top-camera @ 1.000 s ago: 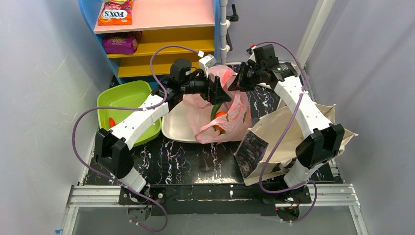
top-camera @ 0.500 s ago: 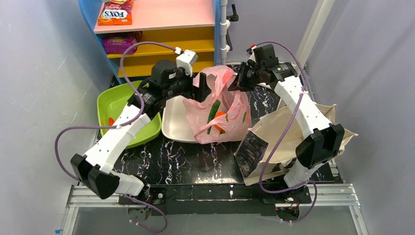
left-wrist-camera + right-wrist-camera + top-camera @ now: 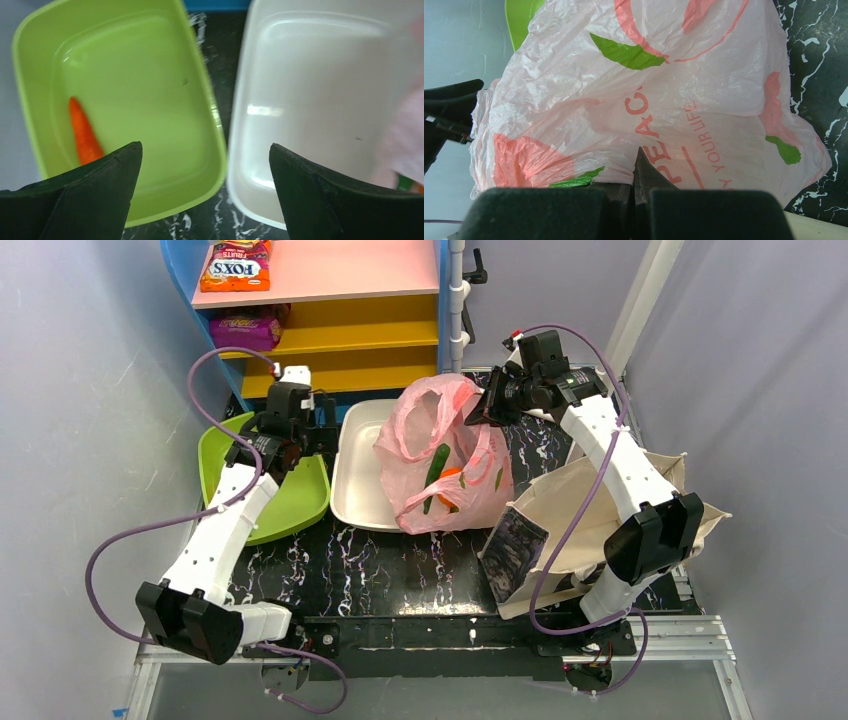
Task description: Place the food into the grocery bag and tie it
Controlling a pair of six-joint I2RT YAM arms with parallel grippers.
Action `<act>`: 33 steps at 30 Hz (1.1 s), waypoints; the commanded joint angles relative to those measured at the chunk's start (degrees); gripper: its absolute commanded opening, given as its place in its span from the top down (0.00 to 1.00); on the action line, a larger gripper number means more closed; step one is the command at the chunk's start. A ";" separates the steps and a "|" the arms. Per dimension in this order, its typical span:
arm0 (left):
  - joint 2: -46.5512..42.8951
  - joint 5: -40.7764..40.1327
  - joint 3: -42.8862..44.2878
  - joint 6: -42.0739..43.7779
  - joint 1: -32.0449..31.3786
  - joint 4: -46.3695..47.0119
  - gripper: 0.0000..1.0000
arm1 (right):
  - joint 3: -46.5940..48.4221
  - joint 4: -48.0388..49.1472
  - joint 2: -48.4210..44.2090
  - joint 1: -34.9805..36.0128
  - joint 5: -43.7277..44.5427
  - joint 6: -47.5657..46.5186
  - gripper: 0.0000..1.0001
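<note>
The right gripper [image 3: 482,405] has its fingers pressed together on a pinch of thin film at the upper rim of the grocery bag [image 3: 450,465]. The pink plastic hangs down and away from its fingertips, so the mouth stands raised and open rather than slumped on the table [image 3: 400,570]. Through the film below that grip a long green pod [image 3: 437,462] and a small orange fruit [image 3: 452,477] show, lying low in the bag. Behind that arm's elbow the canvas tote [image 3: 575,515] lies unused. The left gripper [image 3: 203,150] is spread wide and holds nothing. It hovers above the dark strip between the two trays, with the green tray [image 3: 150,90] under its left finger and the white tray [image 3: 320,95] under its right. The white tray looks bare where it shows, with the bag's edge reaching in at its far right. One orange-red piece [image 3: 84,132] lies in the green tray just beyond the left fingertip, and it appears to be the food not yet bagged. The wide spread probably suits a descent onto it, which calls for a shift toward that finger's side. Tying is not yet begun.
</note>
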 commanded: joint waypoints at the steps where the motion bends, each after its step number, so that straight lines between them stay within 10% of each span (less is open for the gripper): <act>1: -2.28 -7.46 -3.06 -0.84 3.97 -3.23 0.02 | -0.59 2.35 0.15 0.16 -1.55 0.06 0.99; 10: 3.79 -16.11 -5.14 -1.49 8.21 -6.20 0.02 | -1.49 3.23 0.56 0.11 -2.42 -0.12 0.99; 33: 24.27 -7.86 -4.58 -7.69 35.06 -5.81 0.18 | -4.95 7.81 1.56 0.16 -8.28 1.60 0.99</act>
